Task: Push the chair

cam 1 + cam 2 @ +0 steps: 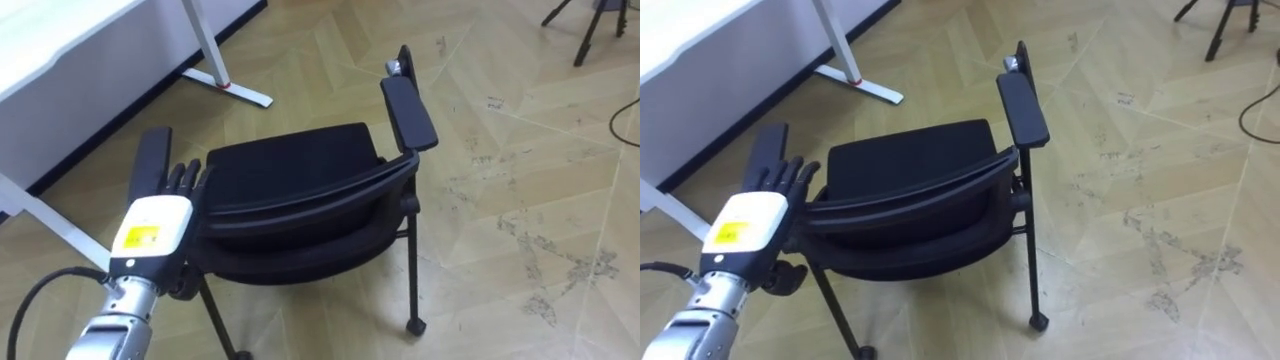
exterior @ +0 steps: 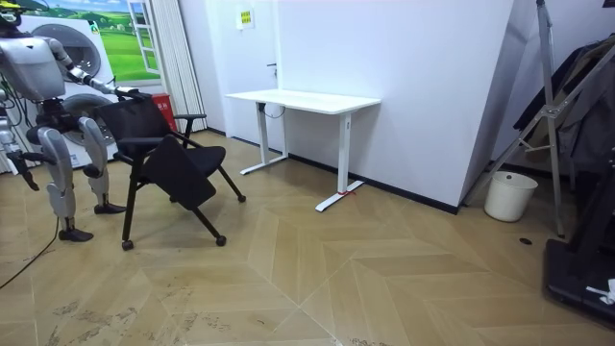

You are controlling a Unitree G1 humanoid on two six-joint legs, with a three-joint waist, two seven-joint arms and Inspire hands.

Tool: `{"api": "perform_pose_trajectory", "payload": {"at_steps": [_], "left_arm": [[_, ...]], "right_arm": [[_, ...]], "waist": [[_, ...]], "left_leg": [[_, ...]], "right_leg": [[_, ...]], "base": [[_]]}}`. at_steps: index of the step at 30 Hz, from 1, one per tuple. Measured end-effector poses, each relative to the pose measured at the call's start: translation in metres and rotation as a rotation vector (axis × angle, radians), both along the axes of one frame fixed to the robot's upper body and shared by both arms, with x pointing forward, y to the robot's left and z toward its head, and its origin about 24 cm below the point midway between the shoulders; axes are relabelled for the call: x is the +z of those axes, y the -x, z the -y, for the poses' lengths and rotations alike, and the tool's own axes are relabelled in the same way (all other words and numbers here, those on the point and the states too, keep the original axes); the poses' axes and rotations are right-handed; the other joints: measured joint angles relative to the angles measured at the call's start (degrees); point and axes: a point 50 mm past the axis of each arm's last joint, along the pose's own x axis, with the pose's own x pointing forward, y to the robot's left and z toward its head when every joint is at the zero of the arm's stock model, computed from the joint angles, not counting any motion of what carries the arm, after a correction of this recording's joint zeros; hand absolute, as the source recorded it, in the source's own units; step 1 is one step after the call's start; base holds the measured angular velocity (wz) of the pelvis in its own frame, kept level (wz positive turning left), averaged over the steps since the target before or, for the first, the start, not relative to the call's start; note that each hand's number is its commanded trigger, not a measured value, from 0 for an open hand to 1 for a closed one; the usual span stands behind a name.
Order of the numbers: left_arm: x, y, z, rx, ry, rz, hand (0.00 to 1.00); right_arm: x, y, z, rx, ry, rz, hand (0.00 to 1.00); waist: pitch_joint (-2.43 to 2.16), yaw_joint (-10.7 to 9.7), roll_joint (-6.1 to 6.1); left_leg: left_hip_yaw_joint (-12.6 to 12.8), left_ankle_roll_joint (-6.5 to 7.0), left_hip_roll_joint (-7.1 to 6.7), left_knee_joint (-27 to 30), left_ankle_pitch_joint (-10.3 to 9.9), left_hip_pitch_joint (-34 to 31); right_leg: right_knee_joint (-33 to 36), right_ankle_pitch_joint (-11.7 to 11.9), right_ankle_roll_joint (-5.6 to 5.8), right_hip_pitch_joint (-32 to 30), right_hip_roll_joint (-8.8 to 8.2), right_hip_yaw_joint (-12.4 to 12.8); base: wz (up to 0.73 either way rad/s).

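1. The robot's left hand (image 1: 158,222) is at the left end of the chair (image 1: 300,170) back. Its fingers (image 1: 186,178) are stretched out nearly straight and lie against the top edge of the backrest, not wrapped round it. The thumb is tucked low under that edge.
2. The chair is black, with a thin metal frame on small casters (image 1: 415,326). It stands on the wooden floor (image 1: 520,150) directly in front of the robot, with its back towards the robot and its seat facing away.
3. The chair's left armrest (image 1: 152,160) is just beside the hand. Its right armrest (image 1: 410,110) is at the far end of the backrest.
4. In the room view the robot stands upright, close behind the chair on the room view's left. One arm reaches forward to the backrest.
5. A white desk (image 1: 60,40) stands ahead of the chair and to its left, apart from it. The desk's flat foot (image 1: 228,88) points towards the chair seat.
6. Dark tripod legs (image 1: 590,30) stand well beyond the chair to the right.
7. In the room view a white bucket (image 2: 509,195) stands far from the chair, past the desk, on the room view's right.
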Motion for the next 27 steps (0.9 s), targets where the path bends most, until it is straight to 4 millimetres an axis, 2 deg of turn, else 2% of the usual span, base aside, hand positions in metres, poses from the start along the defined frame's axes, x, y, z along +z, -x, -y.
{"api": "perform_pose_trajectory", "payload": {"at_steps": [3, 11, 16, 19, 21, 22, 23, 27], "left_arm": [[0.000, 0.000, 0.000, 0.005, -0.002, -0.001, 0.00], [0.003, -0.005, -0.002, 0.023, -0.013, -0.004, 0.00], [0.011, -0.016, 0.001, 0.011, -0.004, 0.038, 0.00], [0.012, -0.017, 0.001, 0.012, 0.011, 0.040, 0.00], [0.013, -0.019, 0.003, 0.005, 0.015, 0.045, 0.52], [0.014, -0.021, 0.004, -0.001, 0.014, 0.046, 0.64], [0.014, -0.021, 0.004, -0.002, 0.014, 0.044, 1.00], [0.012, -0.020, 0.004, -0.004, 0.013, 0.022, 1.00]], "right_arm": [[0.000, 0.000, 0.000, -0.001, -0.001, -0.002, 0.00], [0.000, 0.001, 0.001, -0.010, 0.010, -0.008, 0.00], [0.000, 0.001, 0.001, -0.031, 0.016, -0.005, 0.00], [0.001, -0.002, 0.002, -0.044, 0.017, 0.007, 0.00], [0.001, 0.000, 0.003, -0.052, 0.016, 0.004, 0.00], [0.001, 0.001, 0.003, -0.058, 0.017, 0.002, 0.00], [0.001, 0.002, 0.003, -0.061, 0.017, 0.001, 0.00], [0.000, 0.007, 0.003, -0.072, 0.016, -0.012, 0.00]], "waist": [[-0.23, -0.10, 0.35], [-0.39, -0.57, 0.84], [-0.56, -1.61, 1.31], [-0.55, -3.04, 1.47], [-0.48, -3.71, 1.62], [-0.39, -3.99, 1.74], [-0.31, -4.11, 1.81], [-0.01, -4.46, 2.06]], "left_leg": [[0.00, 0.00, 0.00, 0.00, 0.00, 0.00], [0.04, 0.00, 0.01, 0.01, 0.00, -0.08], [0.02, 0.00, 0.01, 0.01, 0.00, -0.13], [-0.01, 0.00, 0.00, 0.01, 0.00, -0.09], [-0.02, 0.00, 0.00, 0.01, 0.00, 0.06], [-0.01, 0.00, 0.00, -0.02, 0.00, 0.07], [-0.01, 0.00, 0.00, -0.03, 0.00, 0.06], [0.01, 0.00, 0.01, -0.03, 0.00, 0.05]], "right_leg": [[-0.01, 0.00, 0.00, 0.00, 0.00, 0.00], [0.04, 0.01, -0.02, -0.06, 0.00, -0.03], [0.02, 0.01, -0.02, -0.10, 0.00, -0.02], [0.05, 0.01, -0.02, -0.10, 0.00, 0.09], [0.07, 0.03, -0.05, -0.09, 0.04, 0.47], [0.11, 0.04, -0.06, -0.09, 0.04, 0.47], [0.14, 0.04, -0.06, -0.10, 0.04, 0.48], [0.22, 0.07, -0.08, -0.26, 0.06, 0.55]], "base": [[0.00], [0.00], [0.01], [-0.01], [-0.07], [-0.03], [0.00], [0.00]]}}
